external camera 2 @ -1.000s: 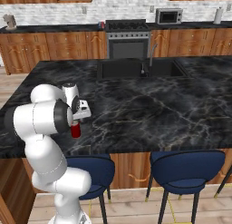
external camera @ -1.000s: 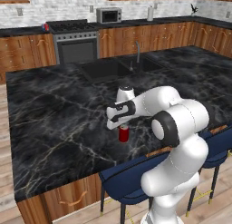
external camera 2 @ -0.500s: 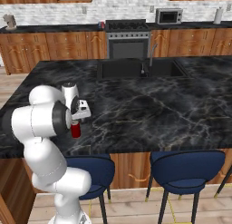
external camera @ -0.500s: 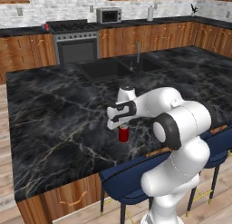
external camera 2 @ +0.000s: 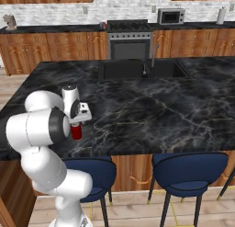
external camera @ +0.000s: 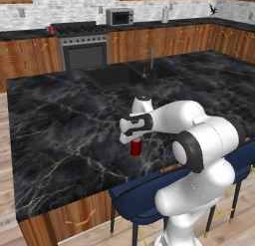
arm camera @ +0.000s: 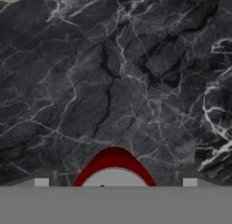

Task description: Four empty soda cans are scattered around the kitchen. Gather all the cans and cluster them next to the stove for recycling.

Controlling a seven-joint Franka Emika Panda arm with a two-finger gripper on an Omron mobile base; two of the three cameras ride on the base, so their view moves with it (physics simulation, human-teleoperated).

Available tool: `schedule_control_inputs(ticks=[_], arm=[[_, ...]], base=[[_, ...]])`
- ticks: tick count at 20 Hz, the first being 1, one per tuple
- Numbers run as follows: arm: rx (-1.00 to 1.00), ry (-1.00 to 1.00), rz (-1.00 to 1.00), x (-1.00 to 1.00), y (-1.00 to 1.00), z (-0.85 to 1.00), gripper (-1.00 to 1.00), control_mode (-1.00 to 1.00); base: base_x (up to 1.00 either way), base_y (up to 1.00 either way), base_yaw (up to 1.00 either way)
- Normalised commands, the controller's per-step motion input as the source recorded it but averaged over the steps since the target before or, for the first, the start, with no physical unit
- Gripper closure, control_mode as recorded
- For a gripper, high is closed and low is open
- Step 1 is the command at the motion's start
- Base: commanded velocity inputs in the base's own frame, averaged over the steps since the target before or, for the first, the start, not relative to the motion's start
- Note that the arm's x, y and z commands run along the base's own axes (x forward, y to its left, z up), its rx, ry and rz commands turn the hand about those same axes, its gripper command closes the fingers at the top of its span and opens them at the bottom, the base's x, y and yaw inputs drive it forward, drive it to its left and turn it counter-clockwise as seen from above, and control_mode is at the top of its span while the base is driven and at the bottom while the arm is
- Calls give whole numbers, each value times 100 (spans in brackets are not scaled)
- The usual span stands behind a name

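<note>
Hand view looks straight down on a red soda can [arm camera: 113,171] with a silver top, standing upright on the black marble island counter [arm camera: 113,73]; no label or writing can be read on it. The gripper [arm camera: 113,182] sits above it with its fingertips [arm camera: 41,181] spread wide to either side, clear of the can. Left base view shows the can near the island's front edge. The stove [external camera: 83,48] stands far off against the back wall, a microwave [external camera: 120,16] beside it.
</note>
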Motion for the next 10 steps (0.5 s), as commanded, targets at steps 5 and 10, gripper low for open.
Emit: schedule_control_inputs(ticks=[5,10], arm=[[0,0,0,-10,0,-1,-100,-100],[0,0,0,0,0,-15,-100,-100]], base=[[0,0,0],[0,0,0]])
